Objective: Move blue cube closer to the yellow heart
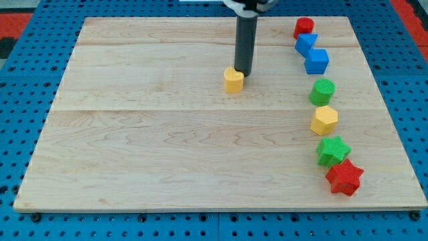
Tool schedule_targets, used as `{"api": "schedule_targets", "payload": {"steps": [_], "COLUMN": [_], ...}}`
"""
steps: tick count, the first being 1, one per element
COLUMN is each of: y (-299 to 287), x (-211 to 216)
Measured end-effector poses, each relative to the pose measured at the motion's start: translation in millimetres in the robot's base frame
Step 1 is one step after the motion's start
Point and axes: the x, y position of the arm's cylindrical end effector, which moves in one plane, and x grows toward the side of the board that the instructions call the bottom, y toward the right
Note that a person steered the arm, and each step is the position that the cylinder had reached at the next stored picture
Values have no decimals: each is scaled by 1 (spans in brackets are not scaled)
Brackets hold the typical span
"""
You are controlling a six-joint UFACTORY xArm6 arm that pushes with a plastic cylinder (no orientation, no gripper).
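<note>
my tip (243, 73): just behind yellow heart (233, 79), at its upper right edge, touching or nearly | jaws: none, bare rod, holding nothing | blue cube (317, 61): far right of wooden board (134, 154), well apart from the heart, between a second blue block (305, 44) and green cylinder (322, 91) | red cylinder (304, 27) tops that column

Pale matt wooden board (167, 154)

Probably a lab — wooden board (167, 167) on blue pegboard bench (27, 80).
</note>
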Motion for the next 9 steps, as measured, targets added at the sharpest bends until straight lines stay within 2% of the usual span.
{"api": "schedule_targets", "payload": {"steps": [2,3,4,6,7,8,9], "y": [166,197,168,68,88,37,38], "x": [-1,-14,-34,-29,-66,-79,-63]}}
